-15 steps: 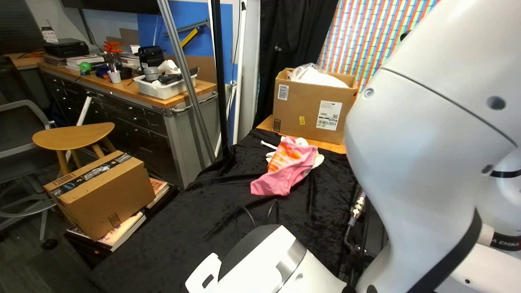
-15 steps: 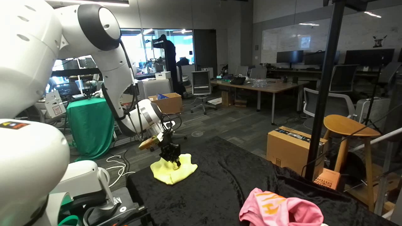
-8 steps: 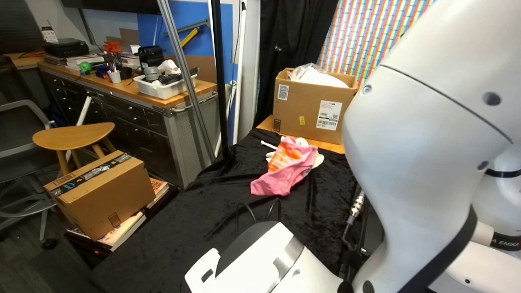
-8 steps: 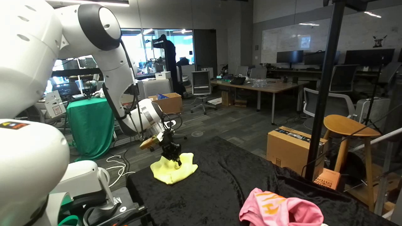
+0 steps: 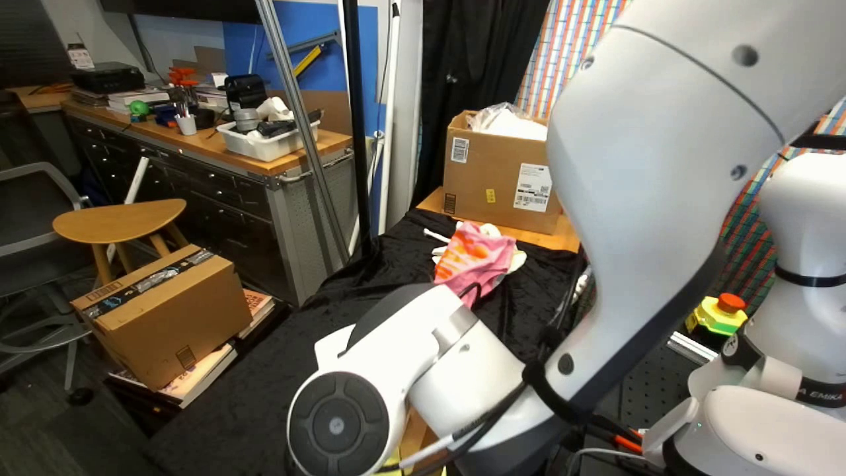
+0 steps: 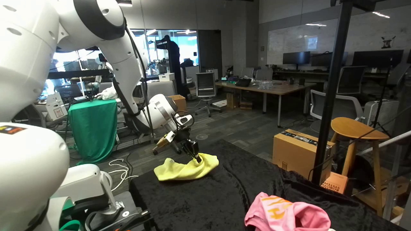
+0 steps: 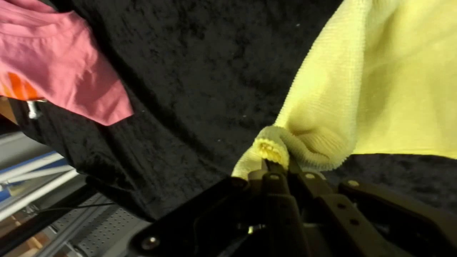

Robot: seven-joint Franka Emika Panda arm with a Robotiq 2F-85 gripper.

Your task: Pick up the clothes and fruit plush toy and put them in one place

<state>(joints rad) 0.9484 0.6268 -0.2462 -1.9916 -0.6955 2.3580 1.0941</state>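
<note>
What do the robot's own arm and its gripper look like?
The arm is white and rounded, with dark bands and a round dark grey cap. Black cables run along it, and one segment bears a dark label with yellow and orange marks. The black gripper has jointed linkages with pale screw heads.

You get blown-out windows (image 6: 189, 43); glare streaks on whiteboard (image 6: 295, 38); your wrist view's black velvet cloth (image 7: 200, 71) sits dim.

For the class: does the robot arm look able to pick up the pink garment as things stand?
Probably not yet: its pincer is closed on the yellow garment and would likely have to release it first. The pink garment itself lies uncovered.
</note>
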